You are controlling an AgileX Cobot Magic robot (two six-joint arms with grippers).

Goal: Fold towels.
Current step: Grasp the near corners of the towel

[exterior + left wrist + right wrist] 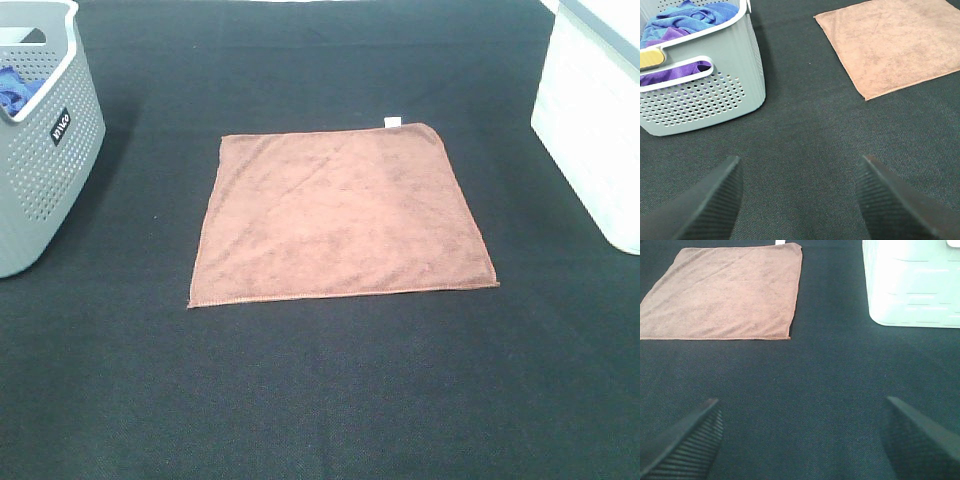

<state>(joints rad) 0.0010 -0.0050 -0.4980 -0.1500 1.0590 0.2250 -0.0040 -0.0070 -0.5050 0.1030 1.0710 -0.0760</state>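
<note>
A reddish-brown towel [340,212] lies flat and unfolded in the middle of the black table, with a small white tag [393,122] at its far edge. It also shows in the left wrist view [895,45] and in the right wrist view [722,292]. Neither gripper shows in the exterior high view. My left gripper [797,200] is open and empty above bare table, short of the towel's near left corner. My right gripper [802,440] is open and empty above bare table, short of the towel's near right corner.
A grey perforated basket [45,150] stands at the left edge; in the left wrist view it [705,95] holds blue and purple cloths [685,20]. A white bin [595,120] stands at the right edge, also in the right wrist view [912,285].
</note>
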